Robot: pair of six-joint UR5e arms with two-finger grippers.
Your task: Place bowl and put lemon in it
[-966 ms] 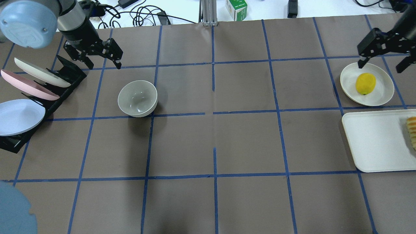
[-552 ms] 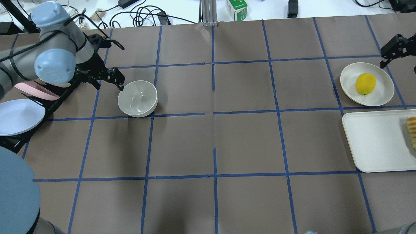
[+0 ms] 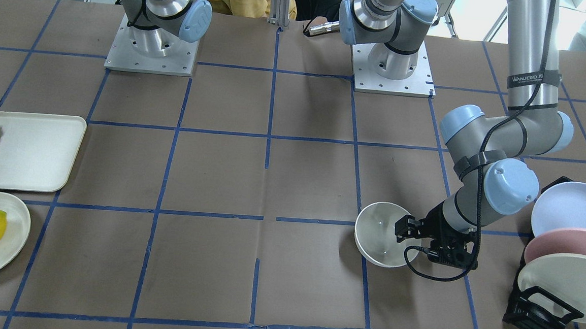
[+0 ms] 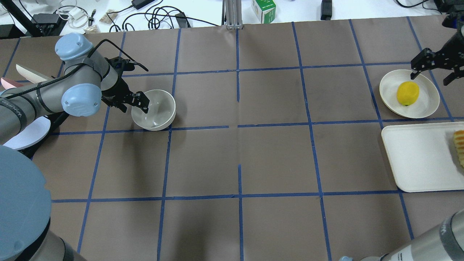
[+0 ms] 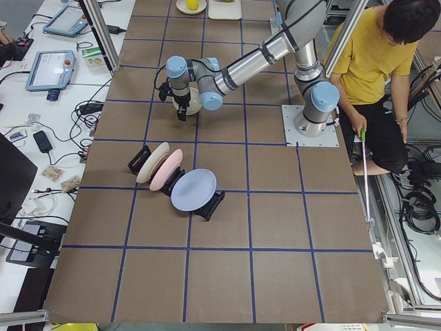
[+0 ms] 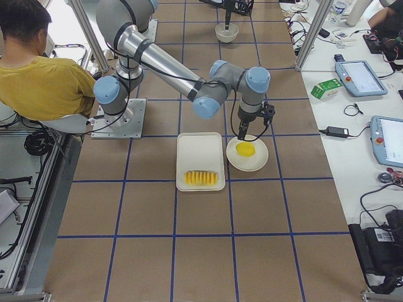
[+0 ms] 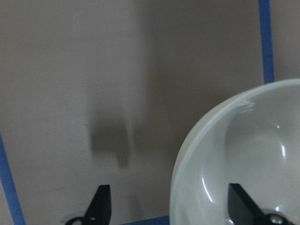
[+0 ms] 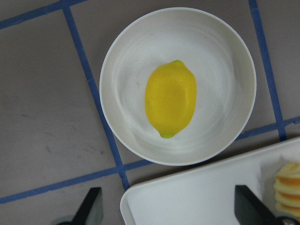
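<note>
The off-white bowl [image 4: 153, 110] stands upright on the table at the left; it also shows in the front view [image 3: 383, 233]. My left gripper [image 4: 135, 103] is open and low at the bowl's left rim. In the left wrist view one fingertip [image 7: 240, 200] is inside the bowl [image 7: 243, 154] and the other is outside over the table. The yellow lemon [image 4: 407, 93] lies on a flat off-white plate [image 4: 427, 105] at the far right. My right gripper [image 4: 431, 75] is open and empty, above the plate's far edge. The right wrist view shows the lemon [image 8: 170, 98] ahead of the open fingers.
A white tray [image 4: 417, 159] with a ridged golden-brown piece of bread lies just in front of the lemon's plate. A black rack with three plates [image 3: 567, 252] stands at the table's left end, close behind my left arm. Cables and a green box [image 4: 264, 10] lie beyond the far edge.
My left arm has come almost straight down to the bowl, with one finger now over its rim. My right gripper has shifted about and is back over the plate's far edge.
</note>
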